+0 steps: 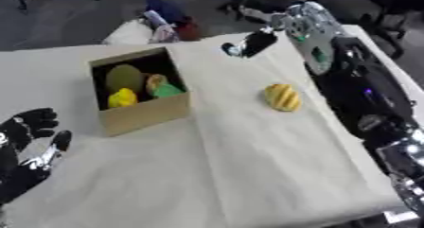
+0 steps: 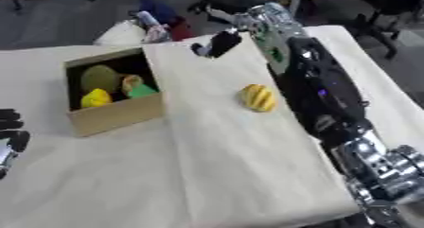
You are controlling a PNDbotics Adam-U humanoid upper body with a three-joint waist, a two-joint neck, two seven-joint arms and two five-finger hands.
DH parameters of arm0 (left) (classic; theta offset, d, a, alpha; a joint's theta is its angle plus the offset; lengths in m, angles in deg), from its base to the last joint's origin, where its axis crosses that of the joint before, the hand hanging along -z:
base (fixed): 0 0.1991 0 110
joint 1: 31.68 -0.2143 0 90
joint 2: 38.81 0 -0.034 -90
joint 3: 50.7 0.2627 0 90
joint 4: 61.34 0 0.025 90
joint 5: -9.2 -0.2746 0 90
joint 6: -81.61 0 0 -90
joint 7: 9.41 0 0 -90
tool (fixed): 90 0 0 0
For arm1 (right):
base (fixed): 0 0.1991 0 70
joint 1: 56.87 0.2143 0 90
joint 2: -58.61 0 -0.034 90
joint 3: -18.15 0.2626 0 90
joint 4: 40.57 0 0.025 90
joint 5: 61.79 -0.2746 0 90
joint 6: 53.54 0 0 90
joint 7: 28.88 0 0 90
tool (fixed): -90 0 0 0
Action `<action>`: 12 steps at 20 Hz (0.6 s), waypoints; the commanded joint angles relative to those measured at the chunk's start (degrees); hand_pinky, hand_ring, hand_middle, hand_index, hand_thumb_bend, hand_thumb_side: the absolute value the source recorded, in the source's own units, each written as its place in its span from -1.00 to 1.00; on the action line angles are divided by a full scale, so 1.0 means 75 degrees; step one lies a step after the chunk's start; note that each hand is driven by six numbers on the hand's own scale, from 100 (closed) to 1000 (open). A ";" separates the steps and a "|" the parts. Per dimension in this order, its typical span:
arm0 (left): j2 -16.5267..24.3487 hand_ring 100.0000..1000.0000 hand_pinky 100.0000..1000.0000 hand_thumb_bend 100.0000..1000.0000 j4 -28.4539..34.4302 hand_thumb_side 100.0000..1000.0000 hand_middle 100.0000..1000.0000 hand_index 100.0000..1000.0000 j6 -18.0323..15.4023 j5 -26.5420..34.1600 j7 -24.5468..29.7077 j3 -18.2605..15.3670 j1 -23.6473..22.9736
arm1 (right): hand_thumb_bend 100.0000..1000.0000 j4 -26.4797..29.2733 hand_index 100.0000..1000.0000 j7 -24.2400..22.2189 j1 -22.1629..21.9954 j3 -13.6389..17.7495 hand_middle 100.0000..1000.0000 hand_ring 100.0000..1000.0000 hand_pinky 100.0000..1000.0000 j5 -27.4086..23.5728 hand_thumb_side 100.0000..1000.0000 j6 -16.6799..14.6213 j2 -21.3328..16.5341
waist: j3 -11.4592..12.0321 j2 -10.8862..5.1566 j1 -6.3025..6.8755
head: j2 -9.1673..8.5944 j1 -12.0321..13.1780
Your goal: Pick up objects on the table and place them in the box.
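Right hand point(image 1: 248, 43) raised at 12 o'clock above the table's point(image 1: 248, 175) far edge, fingers relaxed, holding nothing. Left hand point(image 1: 29, 146) idle at 8 o'clock, fingers spread, empty. Cardboard box point(image 1: 141, 111) at 10 o'clock, holding an olive-green round item point(image 1: 124, 77), a yellow one point(image 1: 122, 98), an orange-tan one point(image 1: 155, 82) and a green one point(image 1: 169, 91). Yellow ridged object point(image 1: 282, 97) lying on the cloth at 2 o'clock, well apart from the box, long axis running 11 to 5.

I see a tan box point(image 1: 141, 113) holding olive, yellow, orange and green pieces — and a yellow, brown-striped object point(image 1: 282, 97) on beige cloth point(image 1: 248, 165).
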 commanded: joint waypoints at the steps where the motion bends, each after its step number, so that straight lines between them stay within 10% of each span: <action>1: 0.0142 0.42 0.43 -0.26 0.0129 -0.30 0.33 0.52 -0.0001 -0.0020 -0.0050 -0.0069 0.0051 | -0.68 0.0478 0.99 -0.0357 -0.0384 0.0147 0.74 0.55 0.47 -0.0585 -0.14 0.0276 -0.0751 | -0.0036 -0.0168 0.0003 | -0.0014 0.0048; 12: 0.0121 0.42 0.43 -0.27 0.0134 -0.30 0.33 0.52 0.0014 0.0000 -0.0054 -0.0078 0.0084 | -0.61 -0.1105 0.90 -0.0418 -0.0774 0.0311 0.68 0.55 0.46 -0.0113 -0.12 0.0703 -0.0328 | -0.0033 -0.0166 0.0143 | -0.0067 0.0024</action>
